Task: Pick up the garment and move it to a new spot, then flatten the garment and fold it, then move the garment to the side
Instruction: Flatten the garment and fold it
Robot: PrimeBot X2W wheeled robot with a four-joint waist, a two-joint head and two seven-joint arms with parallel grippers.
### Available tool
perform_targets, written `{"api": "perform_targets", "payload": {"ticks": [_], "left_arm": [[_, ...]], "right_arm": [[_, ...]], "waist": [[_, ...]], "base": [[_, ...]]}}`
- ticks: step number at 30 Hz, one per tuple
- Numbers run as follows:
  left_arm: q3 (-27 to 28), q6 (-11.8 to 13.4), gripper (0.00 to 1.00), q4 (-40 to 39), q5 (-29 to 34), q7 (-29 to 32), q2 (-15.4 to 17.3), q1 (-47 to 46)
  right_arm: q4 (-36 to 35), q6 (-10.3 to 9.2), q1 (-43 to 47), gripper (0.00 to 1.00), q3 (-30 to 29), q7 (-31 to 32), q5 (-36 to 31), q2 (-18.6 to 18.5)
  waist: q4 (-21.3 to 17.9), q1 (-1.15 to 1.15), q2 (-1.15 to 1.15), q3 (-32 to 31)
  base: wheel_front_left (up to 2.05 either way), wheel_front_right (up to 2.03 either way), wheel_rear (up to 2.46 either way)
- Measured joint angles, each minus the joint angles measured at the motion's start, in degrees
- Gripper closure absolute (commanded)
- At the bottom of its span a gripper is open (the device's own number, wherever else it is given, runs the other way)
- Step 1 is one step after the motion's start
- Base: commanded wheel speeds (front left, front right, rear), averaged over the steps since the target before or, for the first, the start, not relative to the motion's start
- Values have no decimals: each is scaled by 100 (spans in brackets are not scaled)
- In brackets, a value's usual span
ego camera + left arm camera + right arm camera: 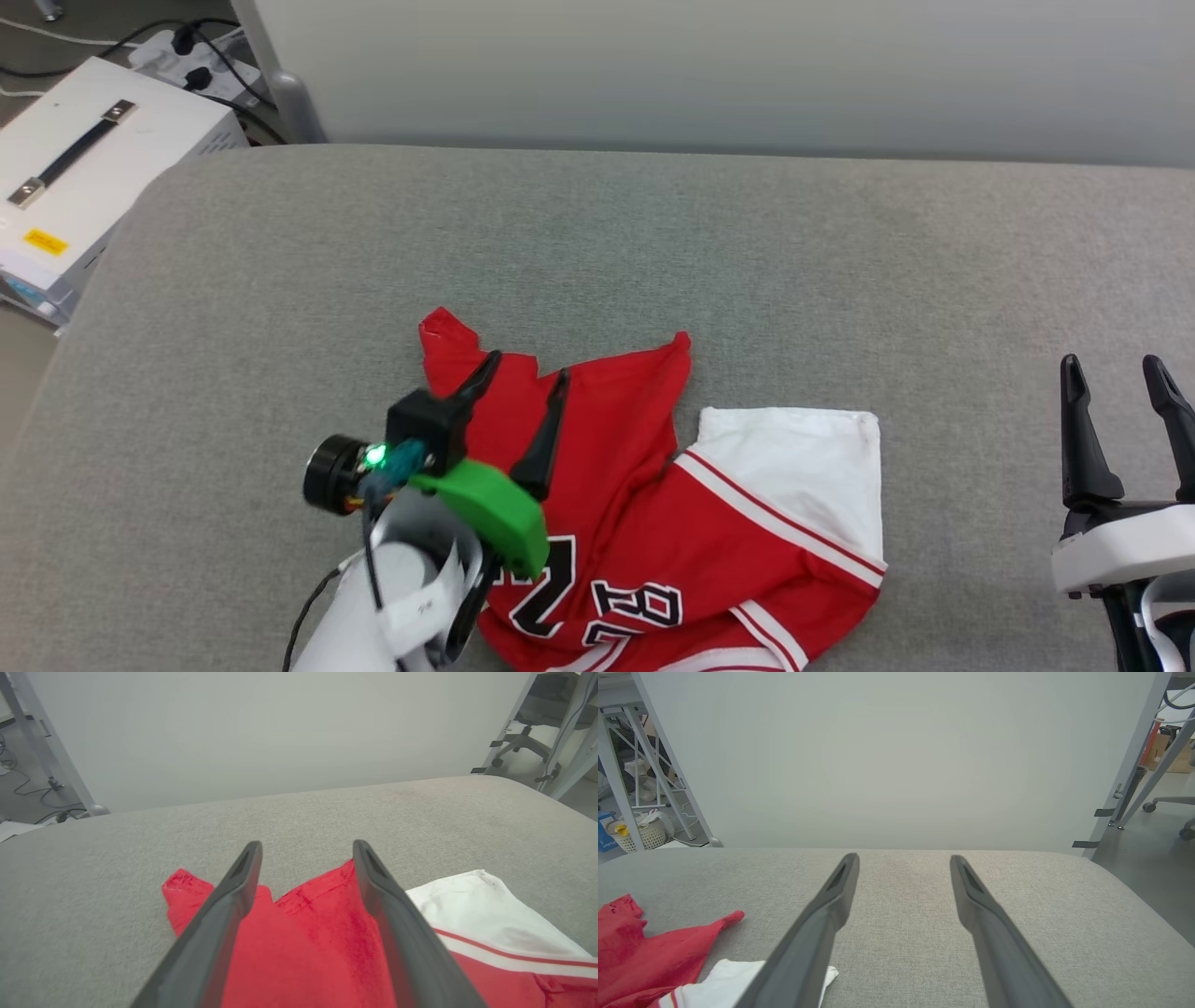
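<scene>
Grey fabric surface (pixel 653 233) holds the garment (pixel 653 523) crumpled near my front edge, soft and light I'd judge, so with my left gripper (pixel 527 366) spread wide over its red upper edge and my right gripper (pixel 1111 362) wide and idle aside, I'd pinch a corner.

Count of items, by kind:

- One garment (pixel 644 485).
- Two grippers: one left gripper (pixel 525 366) and one right gripper (pixel 1111 364). Each has two dark fingers (pixel 219 914), making four fingers in all.
- One green cover (pixel 490 509) and one lit green lamp (pixel 375 455), both on the left wrist.
- One grey padded surface (pixel 653 233).
- One white case (pixel 140 131) bearing one black handle (pixel 75 154) and one yellow label (pixel 45 243).
- One power strip (pixel 224 67) holding two black plugs (pixel 198 77).
- One basket (pixel 642 835).
- One wheeled chair (pixel 523 737).
</scene>
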Motion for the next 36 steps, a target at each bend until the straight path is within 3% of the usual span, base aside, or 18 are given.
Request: {"api": "perform_targets", "payload": {"ticks": [4, 10, 15, 20, 21, 22, 30, 36], "left_arm": [[-355, -16, 0, 189, -342, 1299, -136, -626], [-700, -18, 0, 636, -345, 2937, -97, -1265], [-738, 64, 0, 890, -242, 3348, 74, -1612], [-643, 219, 0, 1255, -78, 3351, 285, -1778], [-615, 220, 54, 1332, -80, 3351, 303, -1791], [-599, 219, 100, 1376, -94, 3343, 322, -1806], [-573, 211, 100, 1458, -130, 2661, 319, -2065], [-624, 220, 100, 1591, -46, 2065, 122, -2675]], "right_arm": [[-24, -1, -46, 0, 55, 30, -1, 10], [34, 0, -142, 0, 176, -3, -16, 116], [168, -1, -160, 0, 212, -112, -16, 192], [353, -1, -217, 0, 308, -266, -16, 260], [400, -1, -223, 0, 332, -293, -16, 278], [448, -1, -231, 0, 350, -323, -16, 291], [711, 0, -341, 0, 450, -459, -16, 341], [846, 0, -415, 0, 535, -490, -15, 352]], "waist": [[-234, 0, 0, 167], [-652, 0, 0, 430], [-991, 0, 0, 699], [-1254, 0, 0, 964], [-1305, 0, 0, 1013], [-1354, 0, 0, 1059], [-1644, 1, 0, 1260], [-1819, 1, 0, 1242]], "base": [[0, 0, 0], [0, 0, 0], [0, 0, 0], [0, 0, 0], [0, 0, 0], [0, 0, 0], [0, 0, 0], [0, 0, 0]]}}
